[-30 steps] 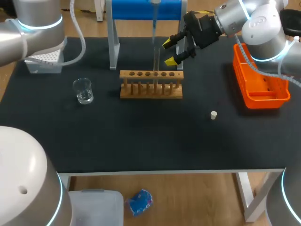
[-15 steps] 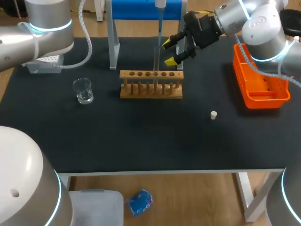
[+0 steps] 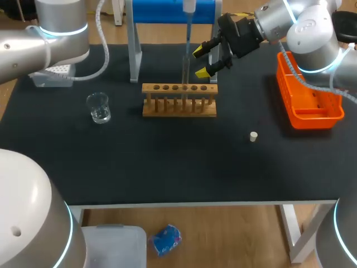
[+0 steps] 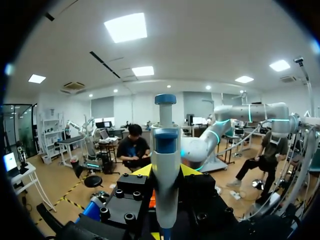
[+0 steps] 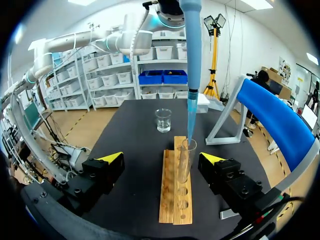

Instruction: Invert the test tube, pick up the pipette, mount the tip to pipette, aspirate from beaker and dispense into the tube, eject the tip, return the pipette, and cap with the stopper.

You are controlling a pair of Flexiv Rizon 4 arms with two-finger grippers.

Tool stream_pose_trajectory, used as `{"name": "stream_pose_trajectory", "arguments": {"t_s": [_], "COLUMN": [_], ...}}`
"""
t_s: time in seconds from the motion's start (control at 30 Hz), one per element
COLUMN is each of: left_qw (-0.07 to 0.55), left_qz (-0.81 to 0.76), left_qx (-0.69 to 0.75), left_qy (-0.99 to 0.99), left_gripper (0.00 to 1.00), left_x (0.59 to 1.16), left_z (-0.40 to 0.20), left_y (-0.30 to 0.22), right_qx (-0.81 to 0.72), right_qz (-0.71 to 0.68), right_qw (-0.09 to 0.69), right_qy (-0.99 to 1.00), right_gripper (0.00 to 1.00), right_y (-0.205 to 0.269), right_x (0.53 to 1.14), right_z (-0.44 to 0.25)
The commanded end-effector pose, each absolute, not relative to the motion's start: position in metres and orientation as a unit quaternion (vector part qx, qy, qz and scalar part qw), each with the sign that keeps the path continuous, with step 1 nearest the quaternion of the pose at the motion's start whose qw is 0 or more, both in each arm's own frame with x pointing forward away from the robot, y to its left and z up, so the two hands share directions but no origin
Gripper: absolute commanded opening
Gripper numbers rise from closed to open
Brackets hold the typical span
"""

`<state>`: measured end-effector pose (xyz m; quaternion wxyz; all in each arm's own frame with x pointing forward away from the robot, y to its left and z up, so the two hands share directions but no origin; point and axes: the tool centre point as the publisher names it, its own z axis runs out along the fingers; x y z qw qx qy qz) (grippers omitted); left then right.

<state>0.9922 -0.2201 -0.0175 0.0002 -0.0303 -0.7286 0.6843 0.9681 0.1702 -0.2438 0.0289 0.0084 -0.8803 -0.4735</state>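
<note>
Step in hand: dispensing, by my judgement. The pipette (image 4: 165, 150) carries a blue tip (image 5: 191, 75), whose point stands at the mouth of the test tube (image 5: 185, 160).
Left gripper (image 4: 166, 172): closed around the pipette body, a yellow tip showing on either side of it; it holds the pipette upright above the tube.
Right gripper (image 3: 202, 61): spread wide and holding nothing. The tube stands ahead of it between the two fingers, touched by neither.
Test tube: upright in the wooden rack (image 3: 178, 100), at the middle of the table (image 3: 167, 162) near its far edge.
Beaker (image 3: 99, 107): toward the table's left edge, well apart from the rack.
Stopper (image 3: 253, 136): alone on the mat, between the rack and the table's right edge; capping is not yet done.
Orange basket (image 3: 309, 95): along the right edge.
Next move: probably lower the tip a little into the tube and press the plunger; the tip must stay centred in the narrow mouth.
Right wrist view only: the tip's point against the tube's rim, and the gap on either side of the tube.
Left wrist view only: the grip on the pipette and its blue plunger; the tube is hidden below.
Head view only: the stopper and basket; the left gripper itself lies out of it.
Not shown: whether the tip holds liquid.
</note>
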Motion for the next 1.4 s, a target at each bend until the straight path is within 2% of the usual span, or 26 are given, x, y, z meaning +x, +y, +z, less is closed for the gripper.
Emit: {"name": "stream_pose_trajectory", "arguments": {"t_s": [0.03, 0.77, 1.4], "left_qw": [0.0, 0.025, 0.015], "left_qz": [0.684, 0.691, 0.696], "left_qx": [-0.028, -0.017, -0.024], "left_qy": [-0.729, -0.722, -0.717], "left_gripper": [0.0, 0.0, 0.0], "left_x": [0.993, 0.991, 1.0], "left_z": [-0.021, -0.028, -0.031], "left_y": [-0.216, -0.219, -0.222], "right_qx": [0.009, 0.009, 0.009], "right_qz": [-0.472, -0.472, -0.472], "right_qw": [0.03, 0.03, 0.03], "right_qy": [-0.881, -0.881, -0.881], "right_gripper": [1.0, 1.0, 1.0], "right_y": [0.169, 0.169, 0.169], "right_x": [0.968, 0.968, 0.968], "right_z": [-0.243, -0.243, -0.243]}}
